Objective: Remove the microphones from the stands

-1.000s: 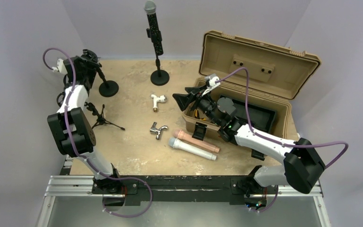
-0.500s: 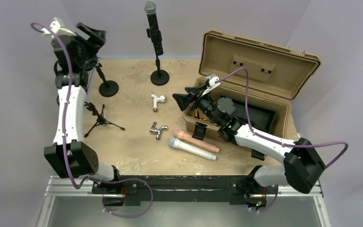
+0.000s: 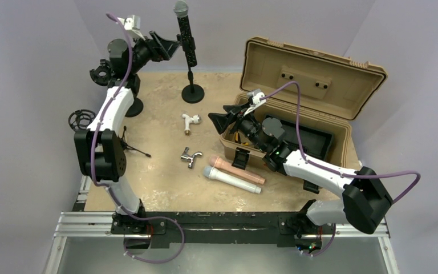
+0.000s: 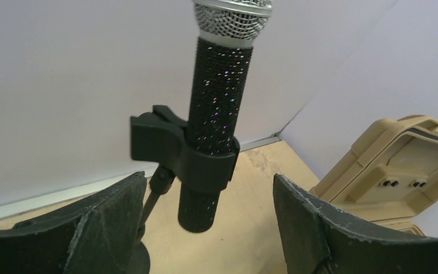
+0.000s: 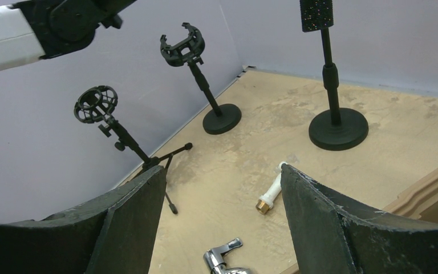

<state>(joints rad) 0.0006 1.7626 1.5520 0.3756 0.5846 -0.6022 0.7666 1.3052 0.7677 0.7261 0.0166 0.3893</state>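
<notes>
Sand-coloured table [image 3: 159,171] carries an open tan case [image 3: 319,80] on its right side, and the right gripper [image 3: 218,121] hovers by that case's left edge with its jaws well apart and nothing between them. At the far side the left gripper [image 3: 170,43] hangs high, just beside the black stand [image 3: 193,93], its fingers spread wide, empty and touching nothing. The black speckled microphone [image 4: 219,97] with its silver mesh head sits upright in the stand's clip [image 4: 177,151], framed by those parted fingers in the wrist view.

Microphone [image 3: 183,31] in stand [image 3: 192,91], left of case [image 3: 313,85]
</notes>
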